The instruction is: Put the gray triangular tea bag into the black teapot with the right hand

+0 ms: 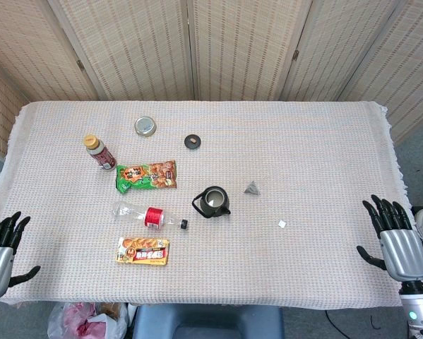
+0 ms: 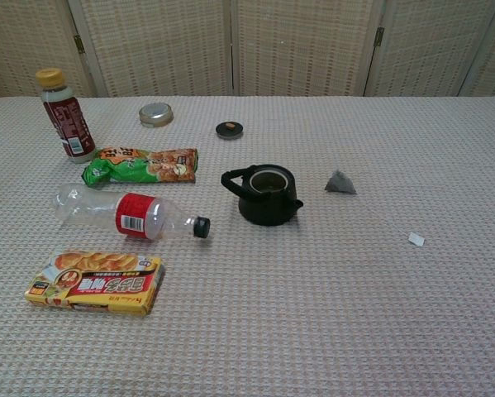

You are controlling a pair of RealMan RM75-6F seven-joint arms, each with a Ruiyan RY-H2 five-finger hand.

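The right hand (image 1: 402, 244) hovers at the table's (image 1: 310, 141) near right edge, fingers spread, grasping nothing. The black teapot (image 1: 213, 202) stands without lid near the middle. The gray triangular tea bag (image 1: 253, 187) lies at its 2 o'clock, at the hand's 10 o'clock, well apart.

Woven folding screen (image 1: 211, 49) (hinged panels) behind cloth-covered table (image 1: 324, 141)
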